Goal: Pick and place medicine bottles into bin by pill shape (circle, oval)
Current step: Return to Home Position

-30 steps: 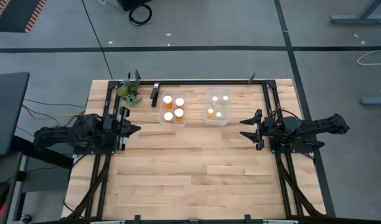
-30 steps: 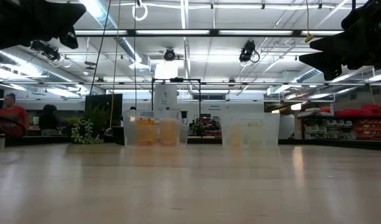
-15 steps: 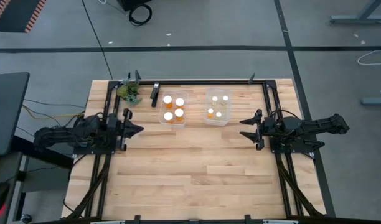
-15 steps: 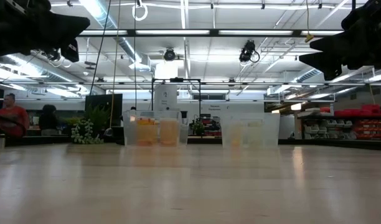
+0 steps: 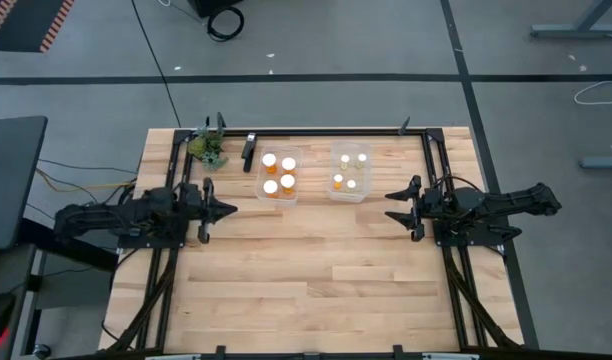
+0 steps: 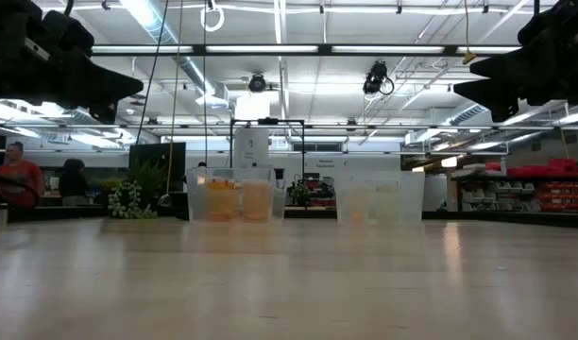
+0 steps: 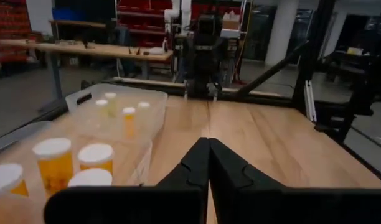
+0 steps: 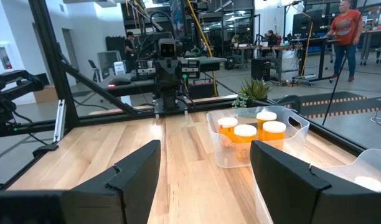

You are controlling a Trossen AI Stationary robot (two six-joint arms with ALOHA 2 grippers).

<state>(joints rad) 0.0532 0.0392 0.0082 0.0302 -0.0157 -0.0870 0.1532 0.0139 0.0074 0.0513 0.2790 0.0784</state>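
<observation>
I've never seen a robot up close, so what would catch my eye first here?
Two clear plastic bins sit at the far middle of the wooden table: the left bin holds four orange white-capped bottles, the right bin four small pale bottles. At the table's sides, the dark left claw is shut and the right claw open, both empty.
</observation>
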